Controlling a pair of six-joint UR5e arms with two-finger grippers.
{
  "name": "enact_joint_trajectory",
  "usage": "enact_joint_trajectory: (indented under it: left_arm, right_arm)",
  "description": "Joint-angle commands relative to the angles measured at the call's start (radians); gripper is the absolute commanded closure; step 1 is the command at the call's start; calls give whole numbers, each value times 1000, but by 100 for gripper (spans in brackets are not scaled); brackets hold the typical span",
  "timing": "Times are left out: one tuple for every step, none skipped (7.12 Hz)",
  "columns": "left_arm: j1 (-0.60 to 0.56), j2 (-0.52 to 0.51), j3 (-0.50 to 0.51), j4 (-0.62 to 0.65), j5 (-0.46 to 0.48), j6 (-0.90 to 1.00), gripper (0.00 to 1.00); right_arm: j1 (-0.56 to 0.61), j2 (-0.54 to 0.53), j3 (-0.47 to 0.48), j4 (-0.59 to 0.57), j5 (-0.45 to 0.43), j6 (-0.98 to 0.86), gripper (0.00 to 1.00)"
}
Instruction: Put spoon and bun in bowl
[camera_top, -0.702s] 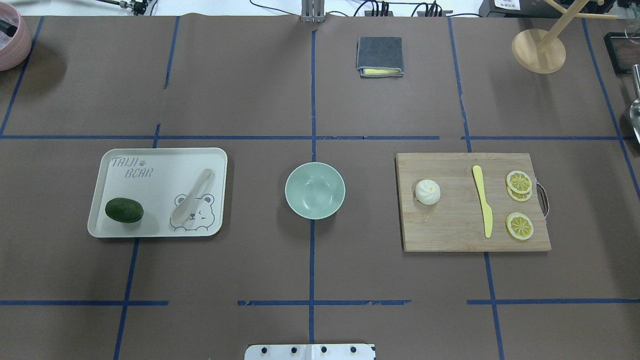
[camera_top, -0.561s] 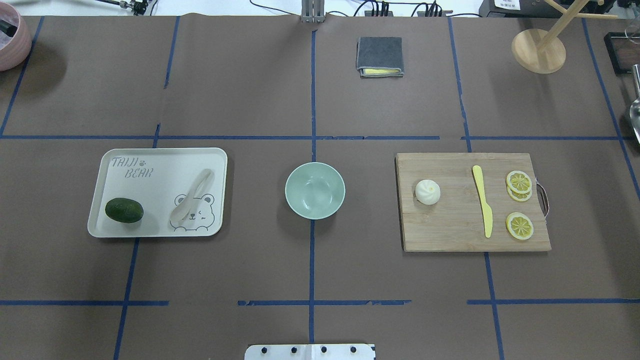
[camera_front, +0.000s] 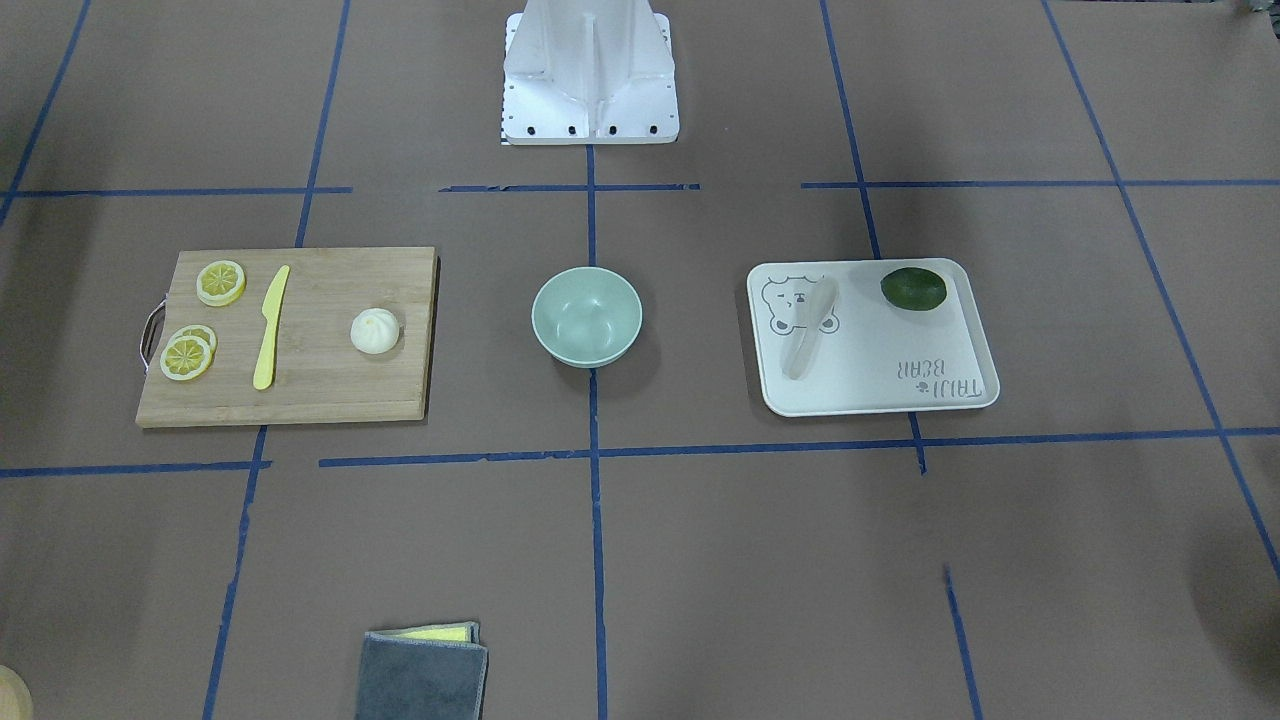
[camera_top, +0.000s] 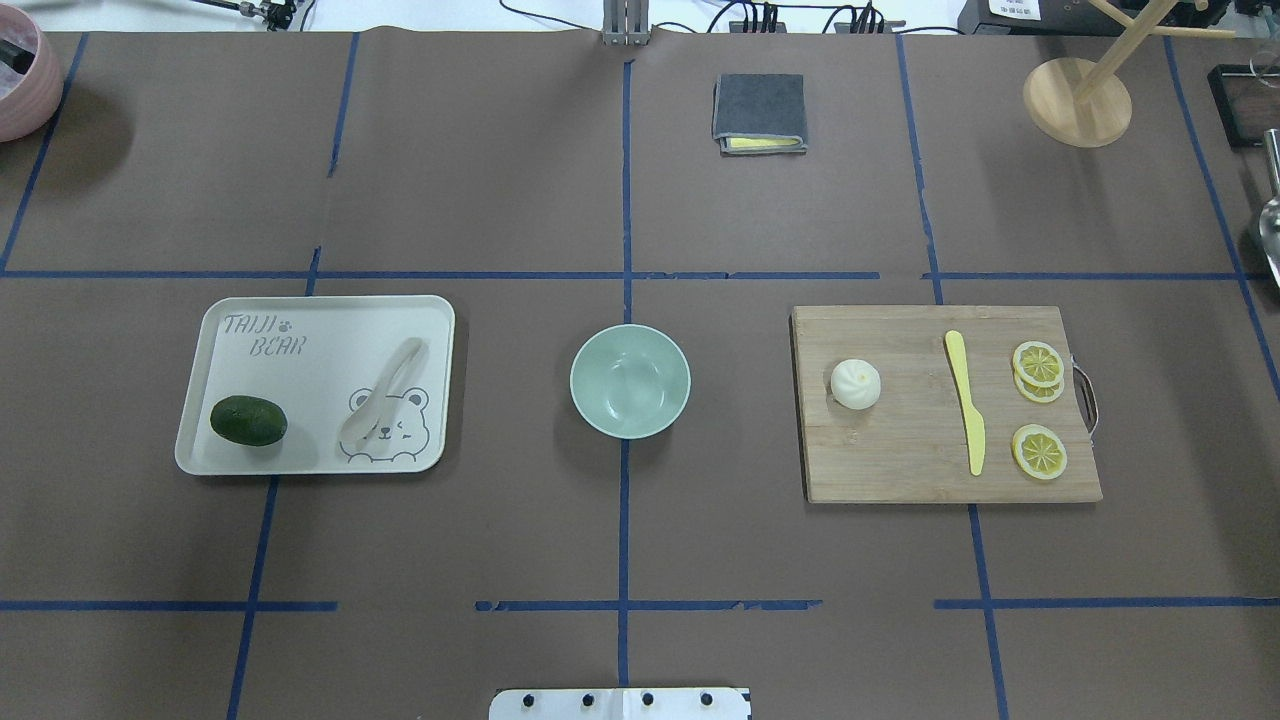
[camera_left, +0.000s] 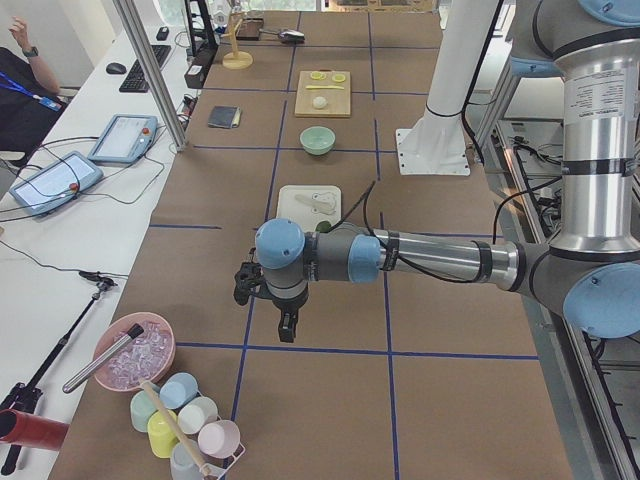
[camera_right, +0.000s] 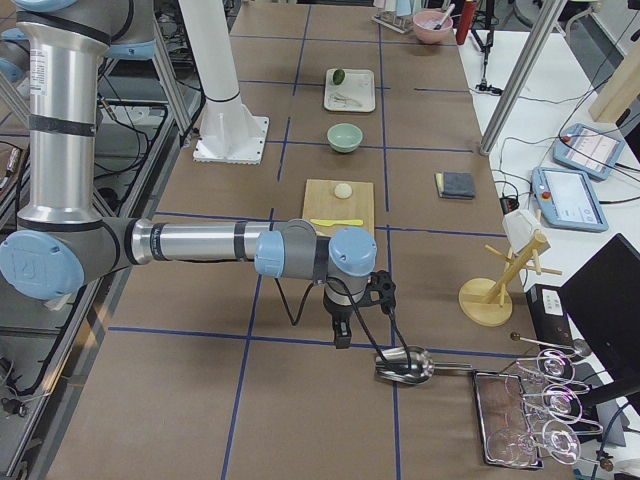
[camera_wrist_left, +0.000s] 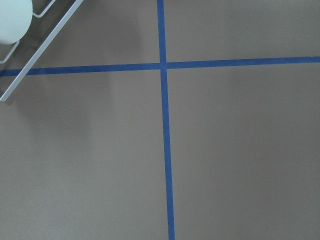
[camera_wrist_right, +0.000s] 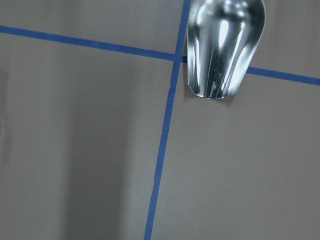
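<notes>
The off-white spoon (camera_top: 385, 392) lies on the white bear tray (camera_top: 300, 370), left of the bowl; it also shows in the front view (camera_front: 808, 328). The white bun (camera_top: 855, 384) sits on the wooden cutting board (camera_top: 910, 450), right of the bowl. The mint-green bowl (camera_top: 630, 381) stands empty at the table's middle. My left gripper (camera_left: 287, 325) hangs over bare table at the left end, far from the tray. My right gripper (camera_right: 340, 335) hangs over the right end, beside a metal scoop. I cannot tell whether either is open or shut.
A dark green avocado (camera_top: 248, 420) lies on the tray. A yellow knife (camera_top: 966, 400) and lemon slices (camera_top: 1038, 365) lie on the board. A grey cloth (camera_top: 759, 113), a wooden stand (camera_top: 1077, 100), a pink bowl (camera_top: 15, 80) and the metal scoop (camera_wrist_right: 225, 45) sit at the table's edges.
</notes>
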Motion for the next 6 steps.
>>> enact_joint_trajectory:
  left_arm:
    - [4,-3,-31,-162,-2,-1,0]
    - [15,-13,-20,-321,-4,-7,0]
    - [28,-21,-14,-476,-4,-7,0]
    - [48,-23,6,-666,-4,-7,0]
    - [89,-53,47,-792,-24,-20,0]
    - [149,-108,49,-790,-66,-127,0]
  right_arm:
    - [-6,56,10,18,0,6,0]
    - [-7,71,8,85,1,8,0]
    - [-7,73,-7,122,0,14,0]
    - [-7,73,-13,123,4,31,0]
    - [-7,70,-13,123,4,31,0]
    - [-7,68,-16,123,4,31,0]
